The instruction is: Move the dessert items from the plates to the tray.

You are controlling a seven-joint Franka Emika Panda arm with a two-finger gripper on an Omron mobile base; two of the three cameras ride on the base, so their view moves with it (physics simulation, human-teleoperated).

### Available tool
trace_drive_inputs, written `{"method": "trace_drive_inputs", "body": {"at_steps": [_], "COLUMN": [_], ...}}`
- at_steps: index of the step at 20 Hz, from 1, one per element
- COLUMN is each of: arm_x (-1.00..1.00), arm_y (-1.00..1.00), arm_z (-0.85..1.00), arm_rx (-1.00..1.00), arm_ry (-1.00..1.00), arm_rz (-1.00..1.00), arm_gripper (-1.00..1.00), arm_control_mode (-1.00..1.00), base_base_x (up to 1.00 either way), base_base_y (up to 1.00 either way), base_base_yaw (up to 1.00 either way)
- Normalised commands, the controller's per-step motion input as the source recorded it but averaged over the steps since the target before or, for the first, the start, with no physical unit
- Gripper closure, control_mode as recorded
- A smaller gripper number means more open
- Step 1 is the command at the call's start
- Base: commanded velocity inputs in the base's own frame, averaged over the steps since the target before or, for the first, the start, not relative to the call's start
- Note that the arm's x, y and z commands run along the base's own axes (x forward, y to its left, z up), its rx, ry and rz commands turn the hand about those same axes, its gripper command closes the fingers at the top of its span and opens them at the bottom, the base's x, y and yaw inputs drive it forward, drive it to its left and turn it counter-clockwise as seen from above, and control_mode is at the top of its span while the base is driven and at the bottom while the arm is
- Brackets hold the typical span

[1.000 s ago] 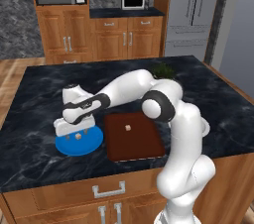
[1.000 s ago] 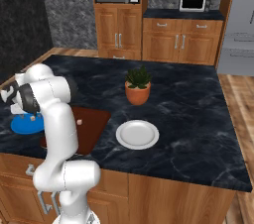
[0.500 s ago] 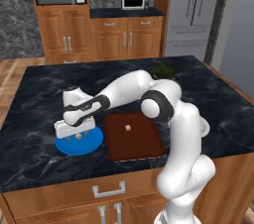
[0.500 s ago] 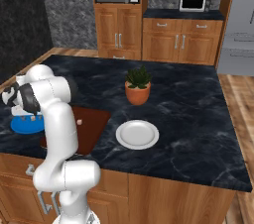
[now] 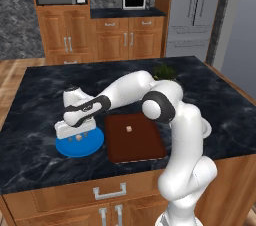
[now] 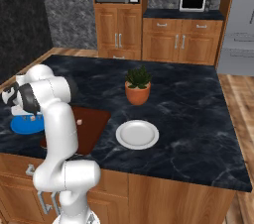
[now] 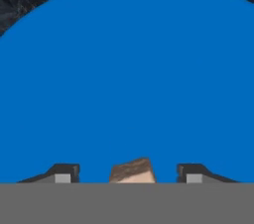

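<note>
The tool [image 7: 131, 176] sits low over the blue plate [image 5: 80, 145] on the desk [image 5: 30, 115], its fingers parted either side of one tan cube [image 7: 133, 171], not touching it. Another cube [image 5: 128, 128] lies on the brown tray [image 5: 135, 140]; the white plate [image 6: 137, 134] stands apart.

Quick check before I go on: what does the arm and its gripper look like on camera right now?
Glossy white rounded arm with dark joint bands; a white hand carries the gripper, whose two small fingertips are dark with pale grey pads. No cables show.
</note>
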Motion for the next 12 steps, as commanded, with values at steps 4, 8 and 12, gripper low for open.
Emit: {"method": "trace_drive_inputs", "body": {"at_steps": [4, 8, 12], "arm_x": [0.0, 0.0, 0.0], "arm_y": [0.0, 0.0, 0.0], "arm_z": [0.0, 0.0, 0.0], "arm_rx": [0.0, 0.0, 0.0], "arm_ry": [0.0, 0.0, 0.0], "arm_rz": [0.0, 0.0, 0.0], "arm_gripper": [1.0, 1.0, 1.0], "arm_control_mode": [-1.0, -1.0, -1.0], "base_base_x": [0.0, 0.0, 0.0], "base_base_y": [0.0, 0.0, 0.0], "base_base_yaw": [0.0, 0.0, 0.0]}}
